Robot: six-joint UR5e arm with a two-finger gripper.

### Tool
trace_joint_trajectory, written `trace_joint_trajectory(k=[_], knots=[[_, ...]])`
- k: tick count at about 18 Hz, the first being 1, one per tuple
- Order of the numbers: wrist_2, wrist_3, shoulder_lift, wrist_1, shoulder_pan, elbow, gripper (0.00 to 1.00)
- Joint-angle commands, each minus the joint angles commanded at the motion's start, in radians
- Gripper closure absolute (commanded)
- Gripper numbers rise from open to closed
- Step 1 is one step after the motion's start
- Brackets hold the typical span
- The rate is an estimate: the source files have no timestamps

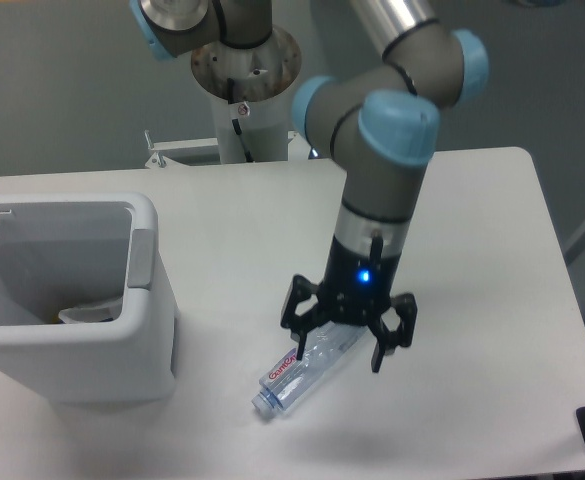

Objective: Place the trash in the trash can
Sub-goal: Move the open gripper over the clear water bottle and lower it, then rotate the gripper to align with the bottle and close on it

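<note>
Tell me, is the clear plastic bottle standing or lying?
Lying: the clear plastic bottle rests on its side on the white table.

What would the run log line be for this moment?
gripper: open, fingers still above bottle | bottle: lying on table, not gripped | wrapper: in bin | next: probably lower

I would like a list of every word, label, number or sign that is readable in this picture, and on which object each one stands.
Bottle: a light label with red lettering, too blurred to read.
Trash can: no text visible on it.
Pale item inside the trash can: any print is too small to tell.
Tool: only a blue light on its body, no writing visible.
Table: no markings.
</note>
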Motion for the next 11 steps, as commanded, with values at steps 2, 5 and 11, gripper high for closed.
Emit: trace_joint_trajectory(k=[2, 5, 11], knots=[[0.003, 0.052, -0.020, 0.002, -0.011, -0.002, 0.00], [0.005, 0.106, -0.067, 0.003, -0.020, 0.014, 0.00], [0.005, 0.109, -0.123, 0.012, -0.072, 0.032, 0.00]])
